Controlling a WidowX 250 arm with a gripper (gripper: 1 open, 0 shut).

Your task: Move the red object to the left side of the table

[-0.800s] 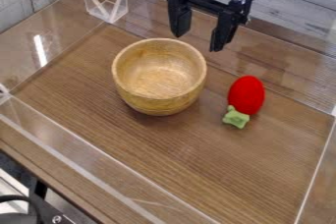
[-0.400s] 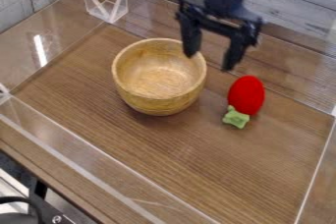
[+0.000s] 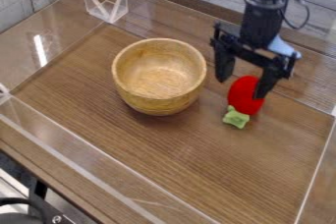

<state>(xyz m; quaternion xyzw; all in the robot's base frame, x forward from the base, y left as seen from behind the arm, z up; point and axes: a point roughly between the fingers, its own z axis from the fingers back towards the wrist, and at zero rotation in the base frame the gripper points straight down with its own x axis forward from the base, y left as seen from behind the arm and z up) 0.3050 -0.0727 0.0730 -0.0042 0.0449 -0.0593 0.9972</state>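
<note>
The red object (image 3: 247, 94) lies on the table (image 3: 144, 159), in from the picture's right-hand edge, its light green leafy cap (image 3: 237, 119) turned toward the near edge. Over it, at its far end, the black gripper (image 3: 234, 65) is spread open, its fingers pointing down; whether they touch it cannot be told. Just beside it, toward the left-hand edge, sits the round wooden bowl (image 3: 159, 77), upright. Farther back, near the far left corner, stands a small clear item (image 3: 106, 5).
</note>
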